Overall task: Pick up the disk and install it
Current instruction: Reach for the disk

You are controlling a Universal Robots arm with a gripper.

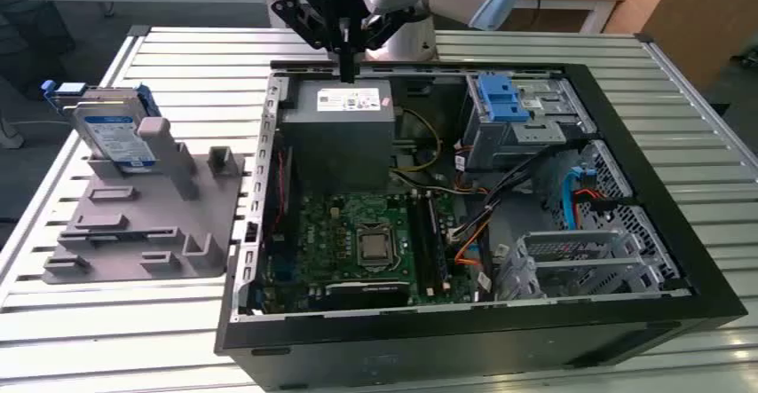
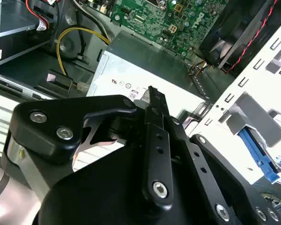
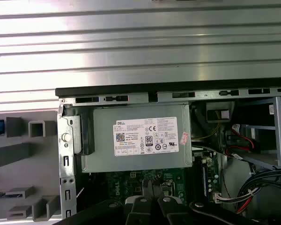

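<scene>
Gripper (image 1: 347,72) hung just above the power supply (image 1: 343,136) in the open case (image 1: 474,344), fingers pressed together on nothing. Disk (image 1: 115,134) stood upright in the grey fixture (image 1: 142,229), well apart at the exterior view's left. Risk: dropping here would hit the supply.

Desk (image 1: 106,340): ribbed bare metal slats, satin sheen. Computer case (image 1: 474,344): matt black painted shell, bare grey sheet metal inside. Power-supply box (image 1: 343,149): dull grey sheet metal, smooth; white paper sticker (image 1: 350,100) on it. Disk (image 1: 116,136): silver-grey metal body, slightly glossy blue-and-white label, blue plastic side rails. Holder block (image 1: 130,233): matt grey plastic. Motherboard (image 1: 337,233): green circuit board, faint gloss. Drive cage (image 1: 556,255): perforated bare metal. Jaws: matt black, with bright metal screw heads.
</scene>
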